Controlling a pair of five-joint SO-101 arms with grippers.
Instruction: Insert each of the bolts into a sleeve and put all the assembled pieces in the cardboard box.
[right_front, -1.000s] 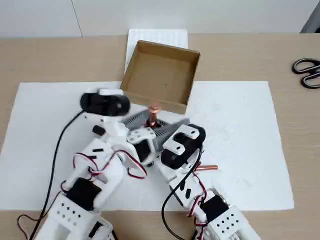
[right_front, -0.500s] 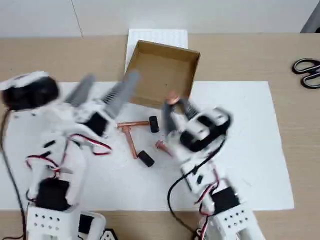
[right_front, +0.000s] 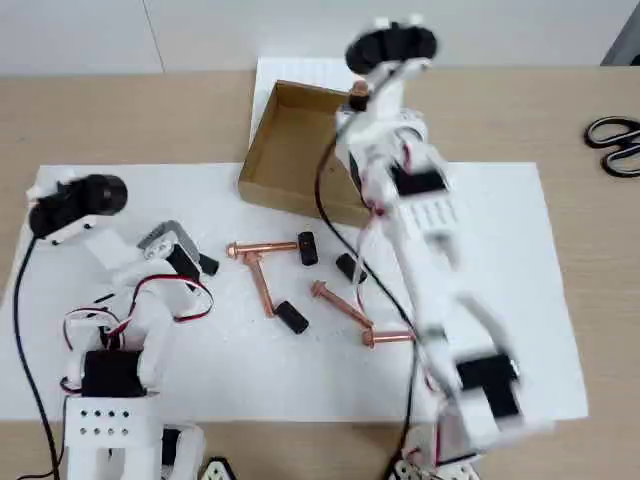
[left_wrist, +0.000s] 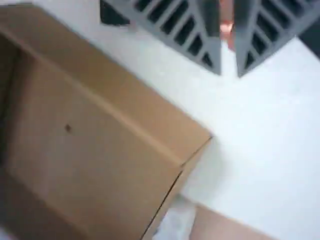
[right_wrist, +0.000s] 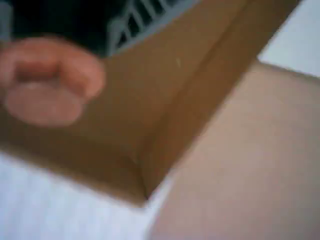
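Over the cardboard box's (right_front: 290, 195) far right corner, the right gripper (right_front: 357, 103), swung up from mid-table, pinches a copper bolt (right_front: 358, 90), seemingly ready for release; the left gripper (left_wrist: 230, 70), slightly parted, has retreated left.

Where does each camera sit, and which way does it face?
High view: fixed above the table, looking down on cardboard box, paper, loose bolts; both arms show.
Left wrist view: on left arm, facing the box's corner; grey jaws show.
Right wrist view: on right arm, at the box's corner; jaws hold a bolt.
All share the box.
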